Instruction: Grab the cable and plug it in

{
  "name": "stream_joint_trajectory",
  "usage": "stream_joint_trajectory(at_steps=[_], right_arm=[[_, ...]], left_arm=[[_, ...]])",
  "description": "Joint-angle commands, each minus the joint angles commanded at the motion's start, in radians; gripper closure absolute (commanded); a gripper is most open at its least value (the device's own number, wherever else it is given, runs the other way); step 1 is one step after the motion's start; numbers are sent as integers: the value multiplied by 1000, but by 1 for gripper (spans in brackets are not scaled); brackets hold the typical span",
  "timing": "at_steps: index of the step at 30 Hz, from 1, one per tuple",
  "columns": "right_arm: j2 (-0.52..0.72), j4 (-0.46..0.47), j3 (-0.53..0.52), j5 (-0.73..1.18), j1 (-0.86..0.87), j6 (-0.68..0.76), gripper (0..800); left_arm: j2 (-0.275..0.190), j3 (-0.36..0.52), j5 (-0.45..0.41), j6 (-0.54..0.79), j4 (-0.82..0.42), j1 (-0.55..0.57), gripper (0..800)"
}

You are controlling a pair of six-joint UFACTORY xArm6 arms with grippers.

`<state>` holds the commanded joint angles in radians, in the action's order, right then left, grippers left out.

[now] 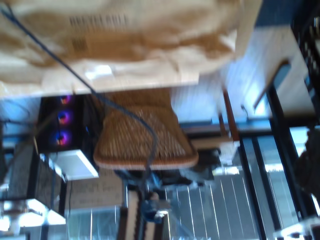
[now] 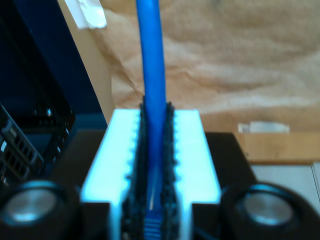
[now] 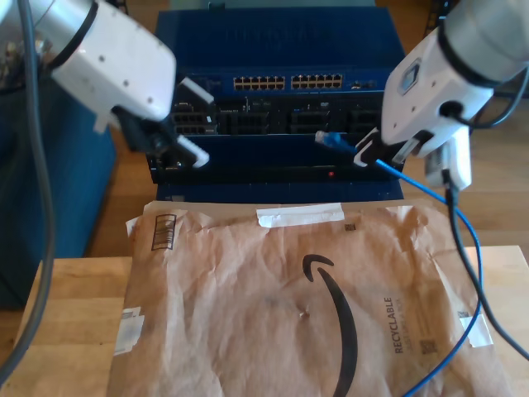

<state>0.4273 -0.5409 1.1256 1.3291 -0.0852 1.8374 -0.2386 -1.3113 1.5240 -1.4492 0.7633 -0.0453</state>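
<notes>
While the exterior view looks down over a wooden table [image 3: 66,306], a crumpled brown paper mailer [image 3: 248,314] covers most of it. The mailer bears a curved black arrow logo, the printed word "RECYCLABLE", a small barcode patch and strips of white tape. Behind the table stands a dark blue network switch [image 3: 273,50] with rows of small ports across its front.

At the exterior view's right, my second gripper [image 3: 368,153] is clamped on the cable [image 3: 417,186], thin and bright blue. The cable's translucent blue plug [image 3: 331,141] sticks out past the jaws, just in front of the switch's face and apart from it. The rest of the cable trails down over the mailer's edge at the exterior view's right. In the second wrist view the cable [image 2: 151,60] sits pinched between the two ribbed pads [image 2: 172,150] of my second gripper [image 2: 152,165].

At the exterior view's left, an arm's gripper [image 3: 186,120] has its white fingers spread apart, with nothing between them.

The first wrist view is blurred: a dark cable [image 1: 125,112] crosses the mailer [image 1: 125,45], whose print is unreadable, and passes a wicker chair [image 1: 145,145]. My first gripper [image 1: 145,220] is set wide open.
</notes>
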Motion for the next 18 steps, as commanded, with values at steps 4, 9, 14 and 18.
stream_joint_trajectory(at_steps=[4, 9, 14, 18], right_arm=[[0, -146, 31, 126, 135, -69, 798], [5, -290, 31, 258, 276, -164, 798], [17, -328, 29, 282, 328, -193, 797], [20, -327, 25, 281, 330, -199, 797]], left_arm=[[8, -41, 2, 2, 31, 0, 0], [43, -121, 12, 2, 110, 3, 1], [81, -213, 112, -34, 226, 18, 1], [117, -247, 175, -91, 264, 15, 1]])
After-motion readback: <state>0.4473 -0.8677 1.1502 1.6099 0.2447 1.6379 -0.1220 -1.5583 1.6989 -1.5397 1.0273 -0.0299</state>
